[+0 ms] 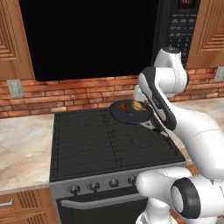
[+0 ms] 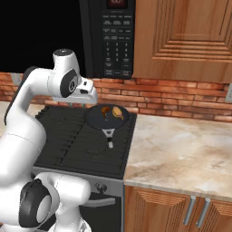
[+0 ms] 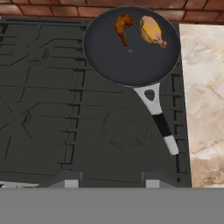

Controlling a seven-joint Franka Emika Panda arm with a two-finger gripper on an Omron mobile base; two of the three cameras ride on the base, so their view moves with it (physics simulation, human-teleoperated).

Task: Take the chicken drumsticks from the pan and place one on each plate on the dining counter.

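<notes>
The dark round pan [image 3: 131,61] sits on the back right burner of the stove, its silver-and-black handle [image 3: 158,120] pointing toward the front. Two chicken drumsticks lie in its far half: a dark reddish-brown one [image 3: 123,27] and, to its right, a golden one [image 3: 151,29]. The base views show the same pan [image 1: 127,117] [image 2: 102,121] with both pieces. My gripper [image 3: 109,181] hovers open above the cooktop, short of the pan and holding nothing. The plates and the dining counter are out of view.
The black stove [image 1: 87,140] has knobs along its front. A black microwave [image 2: 115,36] hangs above it, against a brick wall [image 1: 65,94]. A marbled worktop [image 2: 181,149] runs right of the stove over wooden cupboard doors, and another stretch [image 1: 22,144] lies to its left.
</notes>
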